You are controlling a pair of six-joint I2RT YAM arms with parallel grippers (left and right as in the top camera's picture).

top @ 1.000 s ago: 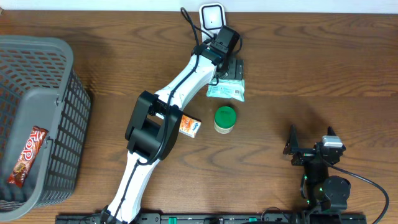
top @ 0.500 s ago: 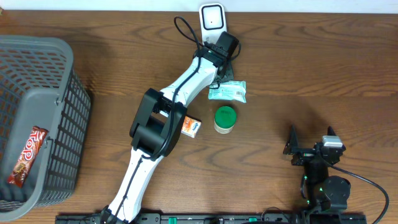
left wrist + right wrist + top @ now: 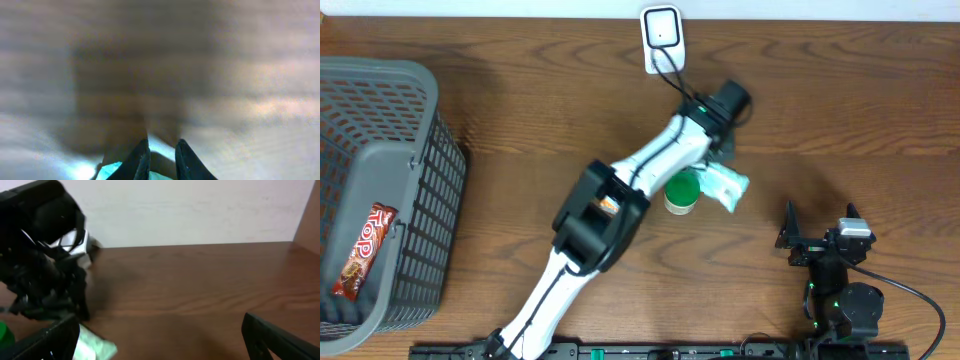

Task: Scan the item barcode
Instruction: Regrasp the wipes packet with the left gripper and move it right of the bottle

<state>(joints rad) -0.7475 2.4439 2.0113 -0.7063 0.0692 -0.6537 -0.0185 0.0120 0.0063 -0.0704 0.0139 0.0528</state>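
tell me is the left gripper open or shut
Shut on the pale green packet: in the wrist view the left gripper has its jaws nearly together, with the packet's film pinched between them.

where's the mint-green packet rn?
Overhead view: the packet sits right of centre, just right of the green-lidded jar and nearer the robot than the scanner, pinched in the left tool.

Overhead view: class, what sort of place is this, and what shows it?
Probably a mock shop checkout: a grey shopping basket holding a snack bar, a white scanner at the far edge, and small goods such as a pale green packet and a green-lidded jar.
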